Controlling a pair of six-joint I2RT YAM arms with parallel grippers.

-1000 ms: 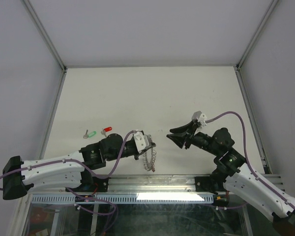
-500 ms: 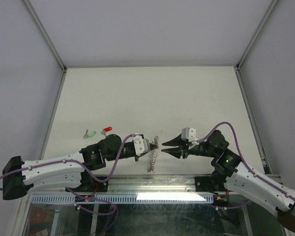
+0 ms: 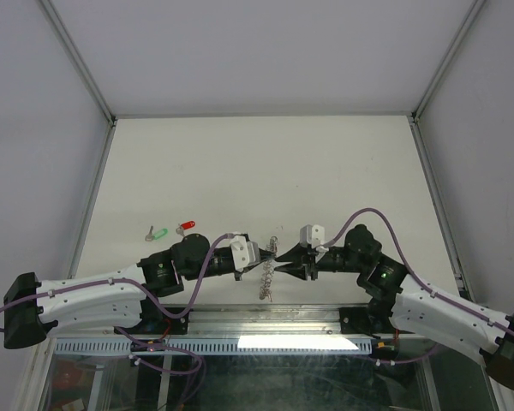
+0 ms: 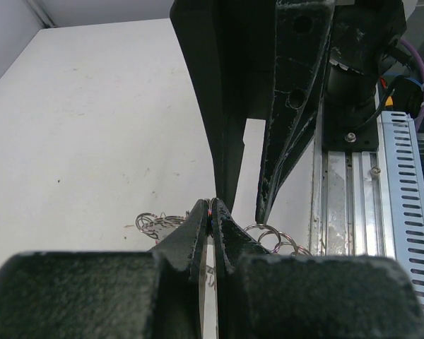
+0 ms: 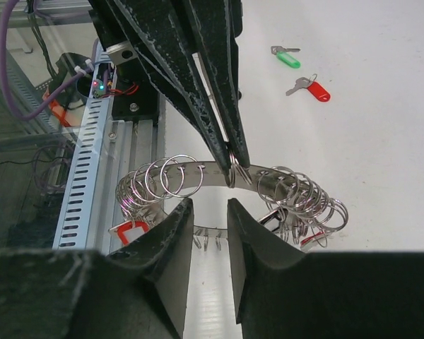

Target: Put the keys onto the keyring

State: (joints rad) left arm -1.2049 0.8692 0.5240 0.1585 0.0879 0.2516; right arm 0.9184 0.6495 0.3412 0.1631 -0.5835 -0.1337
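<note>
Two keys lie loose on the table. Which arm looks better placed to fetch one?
Probably the right: the right gripper is open and empty, while the left gripper is clamped on the keyring, holding it up. The keys lie leftward, though.

White table (image 3: 265, 163) — slotted metal rail (image 3: 274, 321) along its near edge

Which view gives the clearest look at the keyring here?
The right wrist view: the keyring shows close up as a grey band strung with small wire loops. The top external view shows only a tiny dangling cluster; the left wrist view, just a few loops behind the left hand.
</note>
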